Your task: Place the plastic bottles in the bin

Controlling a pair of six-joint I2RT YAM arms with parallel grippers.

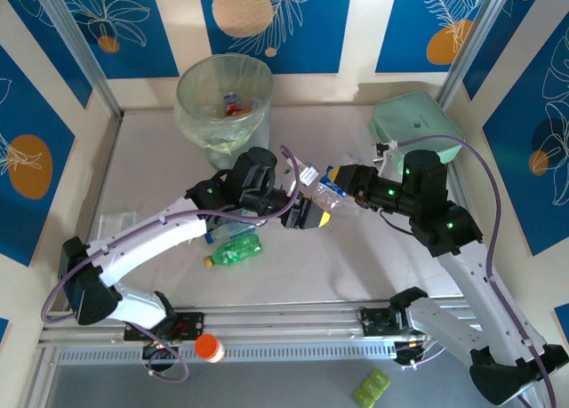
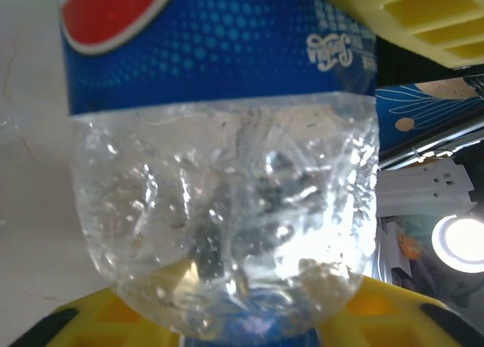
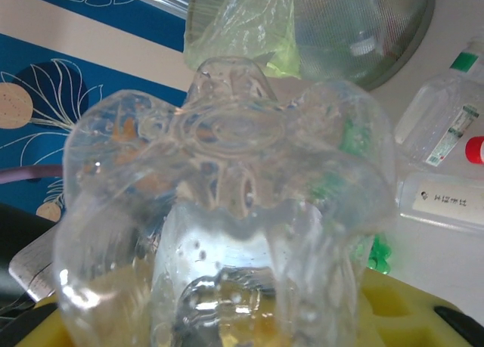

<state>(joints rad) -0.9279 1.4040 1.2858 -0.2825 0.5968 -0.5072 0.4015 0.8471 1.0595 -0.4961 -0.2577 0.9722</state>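
Observation:
A clear plastic bottle with a blue label (image 1: 322,193) hangs above the table's middle, between both grippers. My left gripper (image 1: 308,215) is shut on it; in the left wrist view the bottle (image 2: 227,181) sits between the yellow fingers (image 2: 431,18). My right gripper (image 1: 340,180) is also shut on it; the right wrist view looks at the bottle's ribbed base (image 3: 227,173). A green bottle (image 1: 236,248) lies on the table under the left arm. The bin (image 1: 223,97), lined with a pale green bag, stands at the back left with bottles inside.
A mint-green case (image 1: 413,124) sits at the back right. A flat clear packet (image 1: 116,221) lies at the left. An orange cap (image 1: 209,347) rests by the front rail. Clear bottles (image 3: 442,120) lie near the bin (image 3: 355,29) in the right wrist view.

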